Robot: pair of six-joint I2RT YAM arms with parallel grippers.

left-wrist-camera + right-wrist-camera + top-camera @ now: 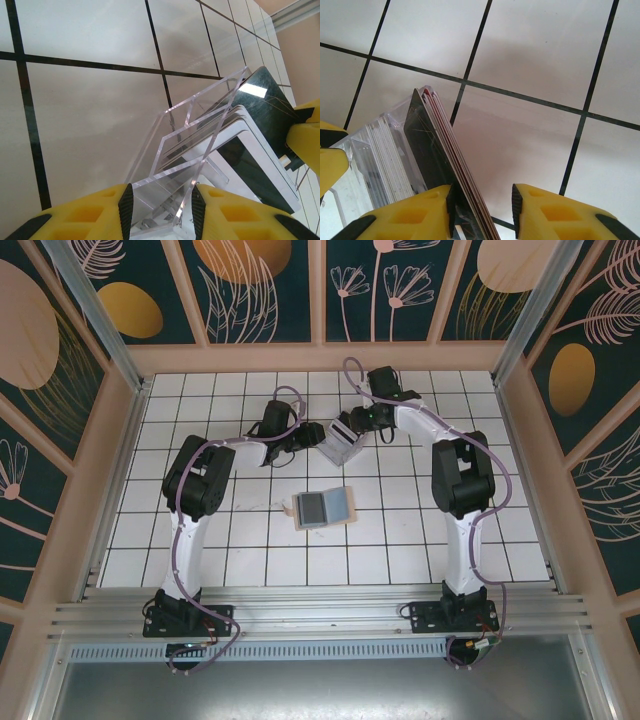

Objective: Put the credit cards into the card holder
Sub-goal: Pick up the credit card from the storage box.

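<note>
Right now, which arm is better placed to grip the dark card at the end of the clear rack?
Right, likely. Its jaws straddle the dark card at the stack's end, not yet closed on it; the left's jaws are clamped on the clear rack, holding it up.

White tiled floor (pixel 400 540), dark floral wall panels (pixel 270 290), pale wooden frame (pixel 320 355), aluminium rails (pixel 320 615)

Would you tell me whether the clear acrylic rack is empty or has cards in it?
Loaded: several credit cards stand on edge in the clear acrylic rack, with a dark card at one end.
</note>
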